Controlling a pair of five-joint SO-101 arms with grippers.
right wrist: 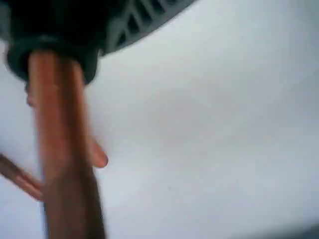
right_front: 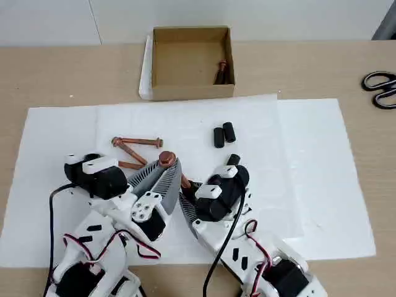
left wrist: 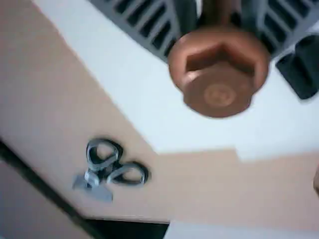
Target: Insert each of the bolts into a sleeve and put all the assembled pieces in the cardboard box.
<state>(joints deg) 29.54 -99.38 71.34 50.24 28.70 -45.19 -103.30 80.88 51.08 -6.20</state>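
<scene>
The left gripper (right_front: 164, 167) fingers (left wrist: 144, 22) clench the bolt (left wrist: 218, 74) just behind its head; its shaft enters the sleeve (right wrist: 50, 57) grasped in the right gripper (right_front: 189, 195).

The bolt (left wrist: 218, 74) is smooth, dull-sheened coppery metal; sleeves (right_front: 218, 137) matt black; box (right_front: 162, 62) plain cardboard; sheet (right_front: 309, 173) matt paper.

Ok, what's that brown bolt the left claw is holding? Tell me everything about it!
The bolt looks like copper-coloured metal, with a six-sided head on a round flange and a long shaft. The left claw pinches it just under the head between grey ribbed fingers. It slants toward the right claw, where its far end goes into a black sleeve.
</scene>
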